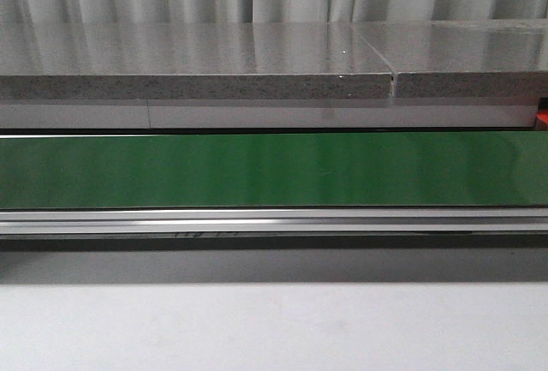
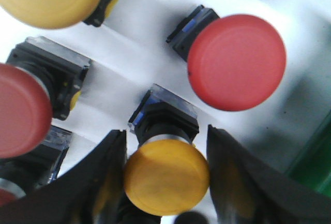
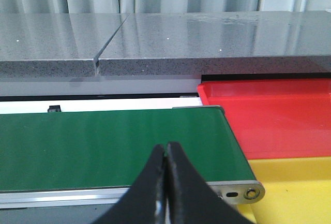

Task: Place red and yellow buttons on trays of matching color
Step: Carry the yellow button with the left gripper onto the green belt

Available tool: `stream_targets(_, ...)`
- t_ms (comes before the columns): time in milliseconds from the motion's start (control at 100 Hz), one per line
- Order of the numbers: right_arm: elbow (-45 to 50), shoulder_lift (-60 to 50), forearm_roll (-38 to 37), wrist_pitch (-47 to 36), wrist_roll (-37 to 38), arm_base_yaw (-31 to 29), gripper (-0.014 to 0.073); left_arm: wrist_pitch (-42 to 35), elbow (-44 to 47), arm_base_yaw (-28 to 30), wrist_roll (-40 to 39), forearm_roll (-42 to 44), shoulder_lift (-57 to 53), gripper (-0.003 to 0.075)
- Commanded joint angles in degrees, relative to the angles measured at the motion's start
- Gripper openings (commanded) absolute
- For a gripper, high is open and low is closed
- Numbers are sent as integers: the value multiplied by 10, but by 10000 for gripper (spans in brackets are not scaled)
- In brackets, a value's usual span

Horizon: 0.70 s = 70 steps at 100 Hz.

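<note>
On my left wrist view, the left gripper (image 2: 166, 182) stands spread, its jaws flanking a yellow button (image 2: 166, 177) that stands upright, cap toward me, black base beneath it. Whether the fingers touch it yet, I can't tell. Beyond it lies a red button (image 2: 236, 62). My right gripper (image 3: 166, 182) is clenched empty over the green belt (image 3: 114, 149), beside the red tray (image 3: 274, 115) and yellow tray (image 3: 295, 190).

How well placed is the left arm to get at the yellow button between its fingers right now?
Probably yes. The left tool is open and straddles the yellow button, with a finger on each side of its cap. Nothing sits between them; the neighbouring red button lies clear of the gap.
</note>
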Motion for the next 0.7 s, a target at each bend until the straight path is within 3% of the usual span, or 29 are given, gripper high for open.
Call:
stream_targets(0, -9, -6, 1, -45, -3, -1, -66, -7, -17, 1, 0, -6, -27, 231)
stream_targets(690, -9, -6, 1, -45, -3, -1, -66, 48, -23, -1, 8, -9, -114, 221)
